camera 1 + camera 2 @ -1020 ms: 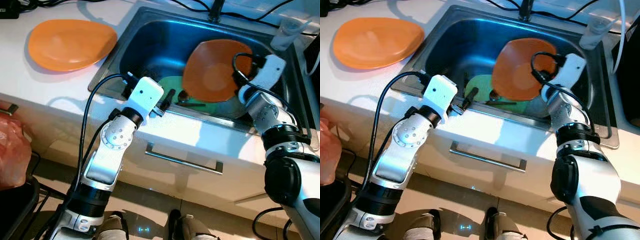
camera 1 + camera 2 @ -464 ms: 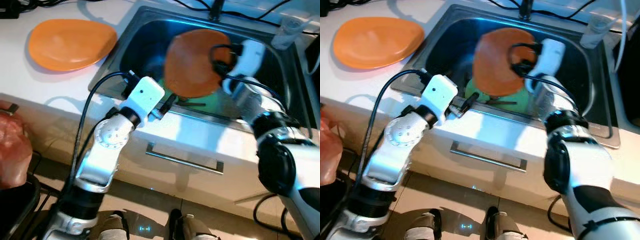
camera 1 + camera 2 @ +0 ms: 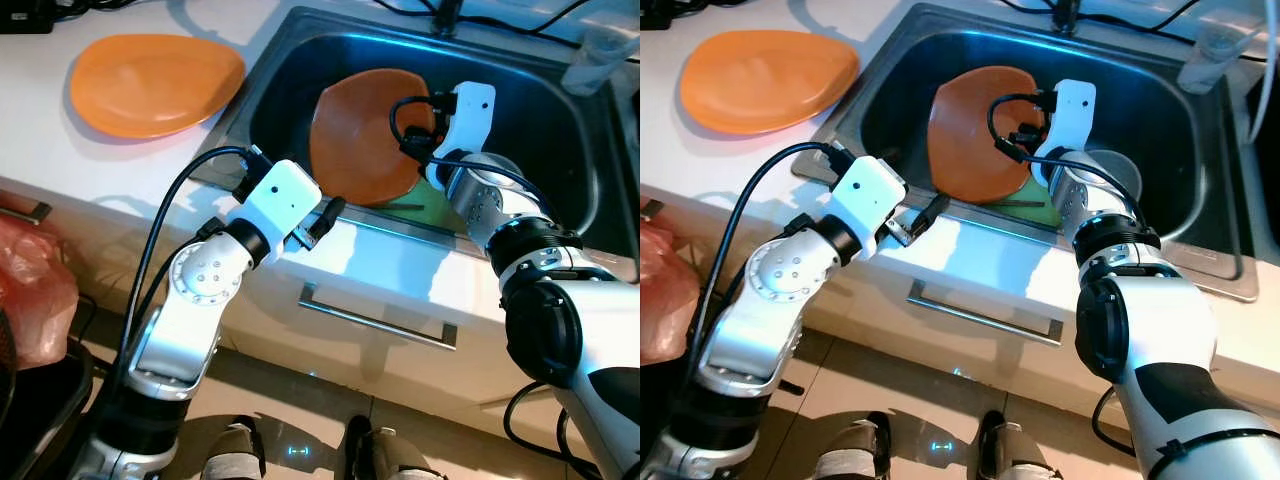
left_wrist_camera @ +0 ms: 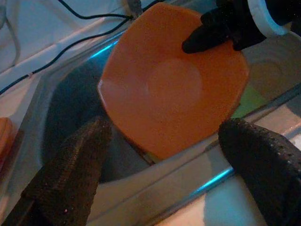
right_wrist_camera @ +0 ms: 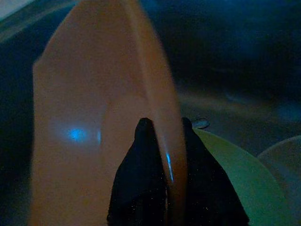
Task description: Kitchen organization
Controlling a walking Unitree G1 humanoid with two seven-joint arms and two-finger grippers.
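**Orange over steel**

Plain orange plate [image 3: 365, 135] up in the steel-grey sink [image 3: 265, 90], no pattern on it. Green plate [image 3: 1032, 212] peeking out beneath. 2nd orange plate [image 3: 155, 82] on white counter [image 3: 50, 150]. R gripper [image 5: 163, 141] fingers black, arm silver w/ white wrist. L gripper [image 4: 160, 155] black too, speckled pads. Black cables. Red-pink bag [image 3: 35, 300] at the left edge.

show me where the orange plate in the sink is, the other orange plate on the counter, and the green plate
orange plate in the sink [image 3: 355, 140], left eye view, middle of its face.
orange plate on the counter [image 3: 155, 82], left eye view, centre.
green plate [image 5: 230, 169], right wrist view, visible edge.
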